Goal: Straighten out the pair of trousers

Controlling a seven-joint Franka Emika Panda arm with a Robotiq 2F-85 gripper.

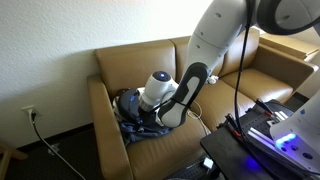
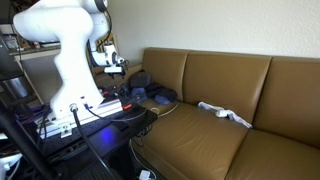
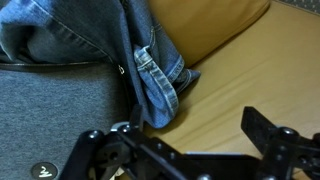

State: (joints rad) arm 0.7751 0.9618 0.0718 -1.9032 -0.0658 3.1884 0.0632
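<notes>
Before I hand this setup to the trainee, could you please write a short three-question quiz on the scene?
1. True or false: the trousers lie bunched up by an armrest of the couch.
2. In the wrist view the end effector is: A) open, B) shut on the trousers, C) out of view.
3. Fill in: in an exterior view, a ___ cloth lies on the couch seat.
Key: 1 true; 2 A; 3 white.

The trousers (image 3: 85, 45) lay bunched in the sofa's end corner, hemmed in by armrest (image 1: 105, 115) and backrest (image 1: 140, 62). Beside them, bare seat (image 3: 250, 80) gave free passage. Further along, a white cloth (image 2: 225, 113) lay on the cushion. The desk (image 2: 120, 125) edge and a hanging cable (image 1: 238, 80) crowded the front approach.
</notes>
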